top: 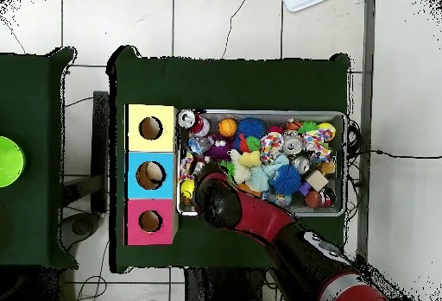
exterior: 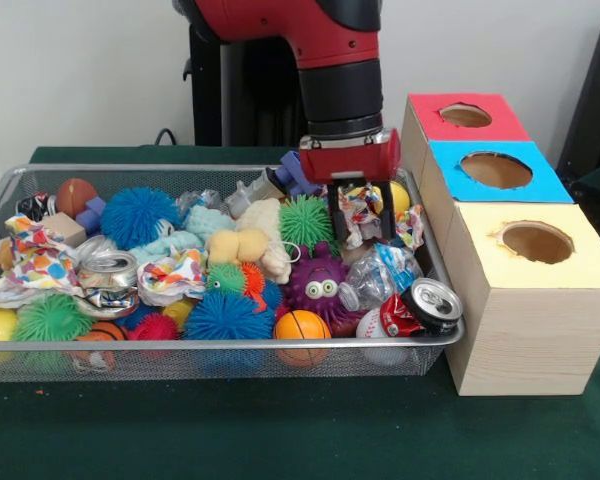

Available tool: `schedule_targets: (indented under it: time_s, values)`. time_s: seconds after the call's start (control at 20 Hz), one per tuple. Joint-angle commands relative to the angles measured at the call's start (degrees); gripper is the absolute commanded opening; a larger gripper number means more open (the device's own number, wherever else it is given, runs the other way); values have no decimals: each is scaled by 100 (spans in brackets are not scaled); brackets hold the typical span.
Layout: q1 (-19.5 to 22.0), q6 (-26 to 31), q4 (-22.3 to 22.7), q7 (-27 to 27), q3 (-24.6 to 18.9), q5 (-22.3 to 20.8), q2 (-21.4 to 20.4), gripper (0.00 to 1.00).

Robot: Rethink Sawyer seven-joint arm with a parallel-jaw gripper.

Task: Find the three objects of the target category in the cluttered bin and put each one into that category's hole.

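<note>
Gripper open around a crumpled wrapper, over the bin.
Front: the gripper (exterior: 361, 215) is open around a crinkled, colourful wrapper (exterior: 359, 212) (foil-like) above the wire-mesh bin (exterior: 220, 347), three-holed box (exterior: 520, 270) just beside. Overhead: the arm hides the gripper; the box (top: 150, 174) lies alongside the bin (top: 338, 118).

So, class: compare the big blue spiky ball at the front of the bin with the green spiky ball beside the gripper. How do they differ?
The blue spiky ball is blue and looks larger; the green spiky ball is green and looks smaller. The blue one lies against the bin's front wall; the green one lies further back, by the gripper. Both are round with soft spikes.
</note>
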State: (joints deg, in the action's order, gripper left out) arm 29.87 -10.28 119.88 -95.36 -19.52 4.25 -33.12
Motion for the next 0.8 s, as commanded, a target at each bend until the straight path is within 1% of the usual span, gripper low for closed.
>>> schedule_targets:
  time_s: [0.05,0.1,0.15,0.25,0.5,0.6,0.8]
  values:
    - [46,-122,333,-2008,-507,480,-353,100]
    - [34,-133,351,-2031,-521,517,-363,100]
    - [-142,-623,288,-2096,-456,413,177,100]
    - [-225,-763,315,-2151,-471,445,266,100]
    - [-316,-649,348,-2144,-524,556,35,100]
    - [-333,-603,281,-2132,-501,572,60,100]
    - [-261,-593,25,-2040,-477,396,251,100]
